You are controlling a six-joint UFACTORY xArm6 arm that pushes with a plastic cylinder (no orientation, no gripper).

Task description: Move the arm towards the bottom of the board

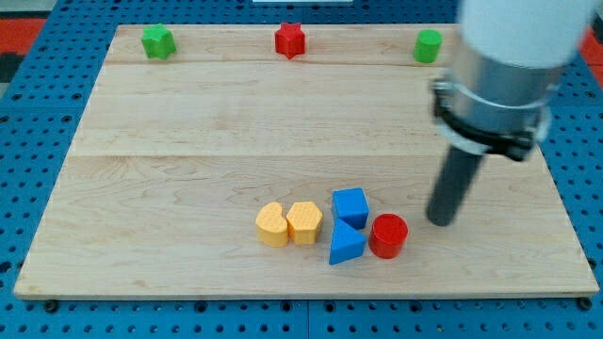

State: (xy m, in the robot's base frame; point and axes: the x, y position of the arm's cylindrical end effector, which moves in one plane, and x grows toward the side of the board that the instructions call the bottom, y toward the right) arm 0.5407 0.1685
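Observation:
My tip rests on the wooden board at the lower right, just right of and slightly above the red cylinder. Left of that cylinder lie a blue triangular block and a blue cube above it. Further left are two yellow blocks side by side, a rounded one and a hexagonal one. The dark rod rises from the tip into the white arm body at the upper right.
Along the board's top edge stand a green star-like block at the left, a red star block in the middle and a green cylinder at the right. Blue pegboard surrounds the board.

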